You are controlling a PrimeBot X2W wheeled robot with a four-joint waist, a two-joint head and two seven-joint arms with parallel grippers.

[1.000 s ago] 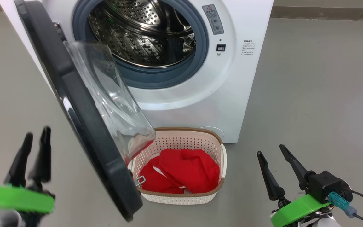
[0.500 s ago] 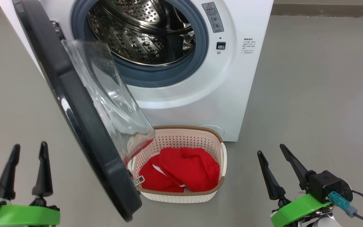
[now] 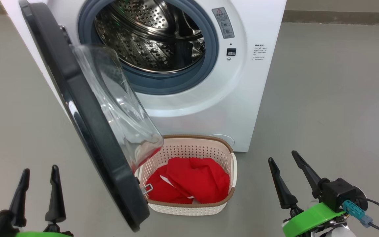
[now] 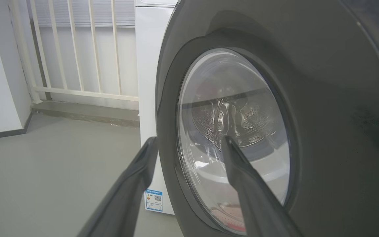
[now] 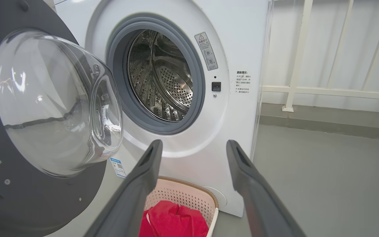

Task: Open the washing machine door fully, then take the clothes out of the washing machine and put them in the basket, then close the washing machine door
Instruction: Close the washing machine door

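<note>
Drum (image 3: 150,42) looks empty; clothes (image 3: 196,181) lie in basket (image 3: 189,209) at foot of washing machine (image 3: 242,98). Remaining, by my judgement: shut washing machine door (image 3: 90,131), which stands open, edge-on to robot, hinged machine-left. Left gripper (image 3: 40,169), jaws wide, empty, faces door's outer side, nearer; right gripper (image 3: 282,156) likewise wide, empty, beyond basket. Bare grey floor (image 3: 324,98), ample room.

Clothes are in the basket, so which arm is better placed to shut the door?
Left, probably. The left gripper stands open by the outer face of the door; the right gripper faces its inner side.
</note>
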